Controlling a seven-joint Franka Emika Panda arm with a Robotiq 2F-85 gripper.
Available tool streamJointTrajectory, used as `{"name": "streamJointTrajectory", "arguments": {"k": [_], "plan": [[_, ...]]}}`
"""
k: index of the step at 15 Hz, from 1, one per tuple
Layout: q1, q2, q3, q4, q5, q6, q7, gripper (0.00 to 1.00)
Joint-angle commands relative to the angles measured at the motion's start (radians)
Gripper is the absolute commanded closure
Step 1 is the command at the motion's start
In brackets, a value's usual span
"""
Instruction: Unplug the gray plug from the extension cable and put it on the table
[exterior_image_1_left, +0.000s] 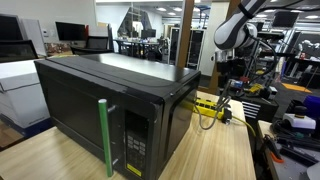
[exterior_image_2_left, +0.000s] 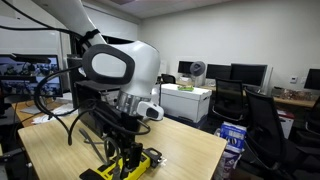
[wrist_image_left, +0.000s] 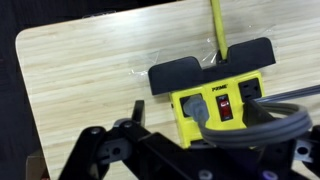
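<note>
A: Where's the plug?
B: Small light-gray blocky plug (wrist_image_left: 194, 108) is seated in the bright-yellow extension cable w/ black sockets (wrist_image_left: 238, 92), lying on the pale wood-grain tabletop (wrist_image_left: 80, 85). Black Robotiq gripper (exterior_image_2_left: 122, 152) hangs right over it. The jaws are spread.
A: Risks?
B: If the strip isn't fixed, the pull prob. lifts it along w/ the plug. The thick gray cords (wrist_image_left: 275, 120) lie just beside it, so the jaws could snag those.
A: Writing?
B: Small dark print above the red switch (wrist_image_left: 226, 109), reads 'PRIME'.
</note>
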Motion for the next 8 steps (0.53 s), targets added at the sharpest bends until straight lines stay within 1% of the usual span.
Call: {"name": "streamJointTrajectory", "arguments": {"k": [1,4,8], "plan": [[-0.014,0.005,-0.006,-0.027,-0.005,0.04,-0.038,0.0],[-0.018,0.011,-0.005,-0.036,-0.005,0.054,-0.043,0.0],[-0.025,0.028,-0.004,-0.048,-0.001,0.152,-0.055,0.0]]}}
